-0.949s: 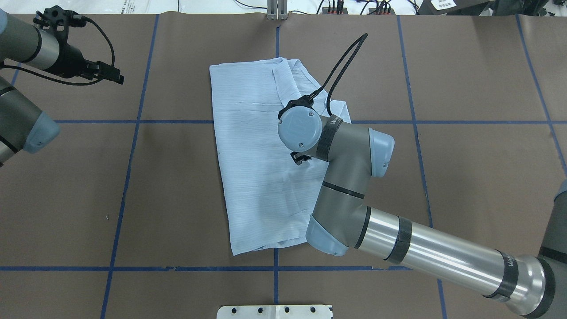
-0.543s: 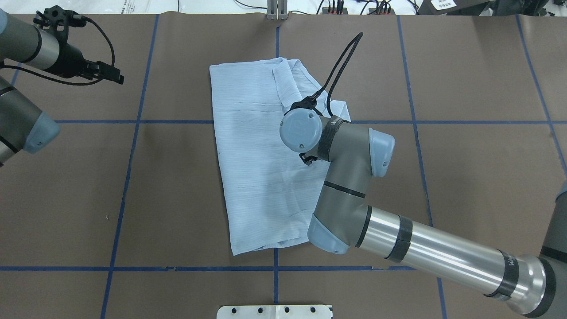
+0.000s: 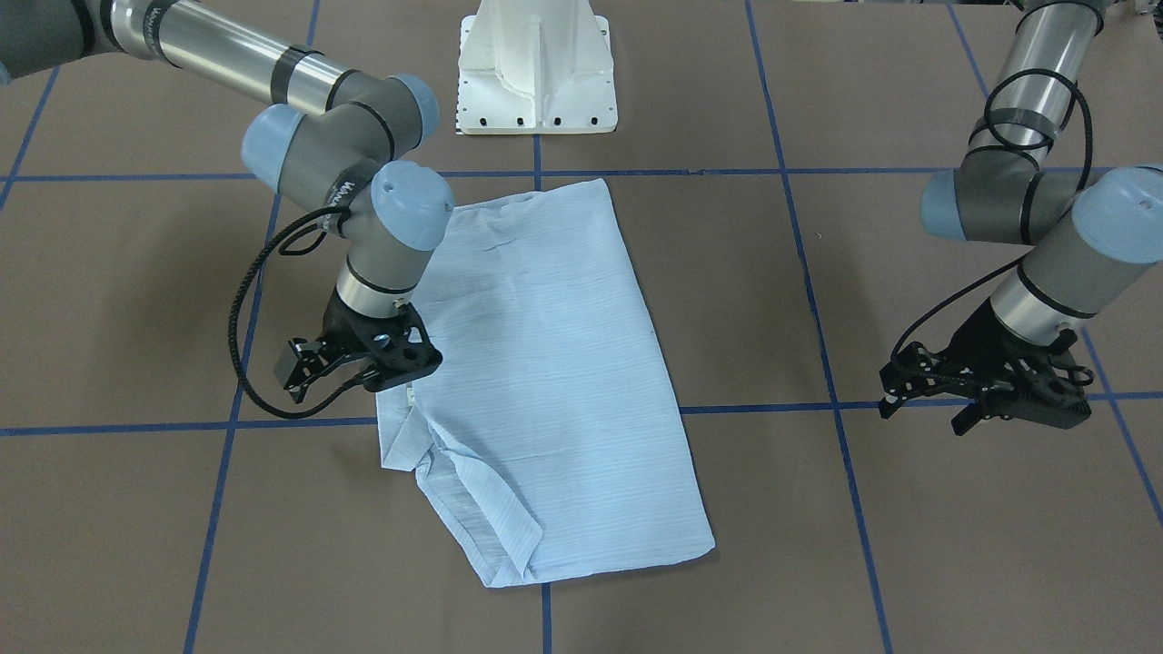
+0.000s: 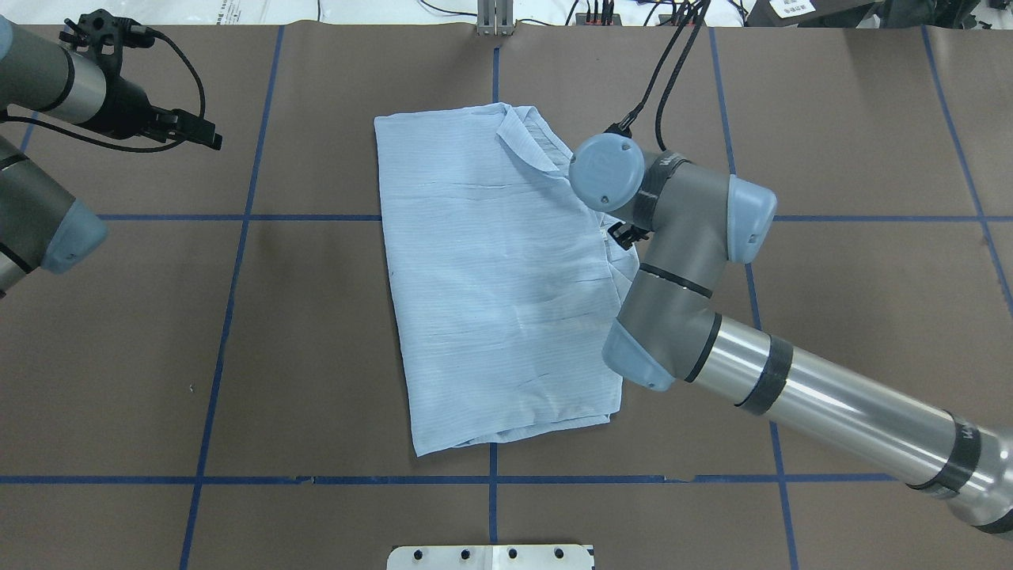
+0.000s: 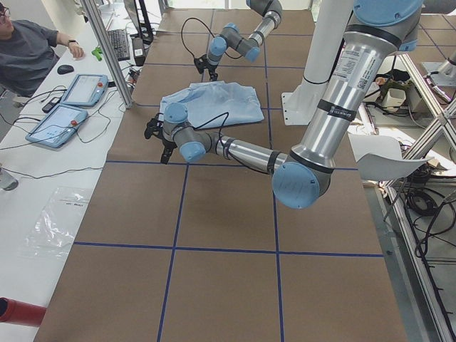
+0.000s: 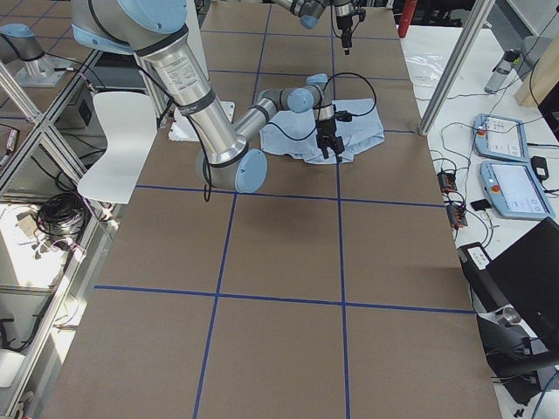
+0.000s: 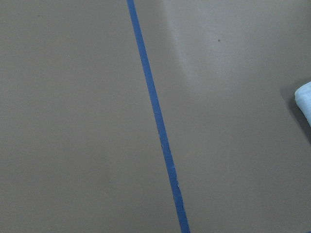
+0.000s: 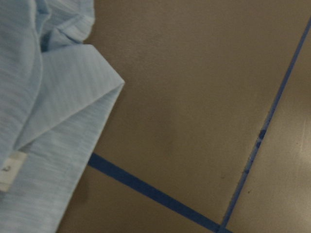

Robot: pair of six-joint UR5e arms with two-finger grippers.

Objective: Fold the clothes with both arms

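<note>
Underfoot of everything, a brown paper-covered table gridded with blue tape lines. At the robot's edge, a white pedestal base. On the operators' side, a white bench with two grey tablet controllers, a dark keyboard and a seated person. Behind the robot, a white chair and aluminium frame posts.

In the table's middle, folded long and flat across two crossing tape lines: the light blue, finely striped button-up shirt, collar end away from the robot. At its collar-side edge on the robot's right, the black two-finger right gripper, jaws seemingly apart, nothing held. Well off on the other side, above bare paper, the black two-finger left gripper, likewise parted and empty.

Since half a second ago: right wrist gone from over the shirt's middle out to that edge, more of the shirt's right side in view and lying flatter, left arm unmoved.
</note>
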